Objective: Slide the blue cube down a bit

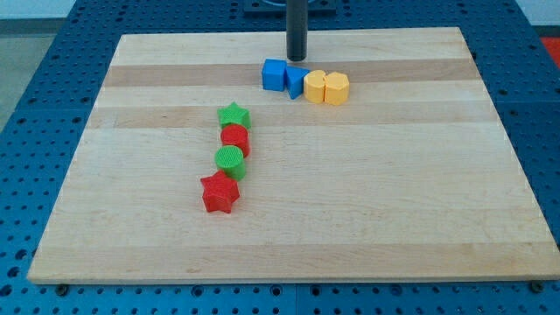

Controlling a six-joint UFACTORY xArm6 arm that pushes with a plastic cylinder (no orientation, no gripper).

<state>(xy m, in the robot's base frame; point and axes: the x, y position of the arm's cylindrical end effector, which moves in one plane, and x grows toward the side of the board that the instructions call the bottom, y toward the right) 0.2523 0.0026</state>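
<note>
The blue cube (275, 74) sits near the view's top centre of the wooden board (394, 201). A second blue block (295, 80), wedge-like, touches its right side. My tip (297, 58) is the lower end of a dark rod; it stands just above and slightly right of the blue cube, above the second blue block, with a small gap to both.
Two yellow blocks (316, 87) (337, 87) touch each other right of the blue pair. A column at left centre holds a green star (234, 115), a red cylinder (235, 138), a green cylinder (230, 160) and a red star (220, 192).
</note>
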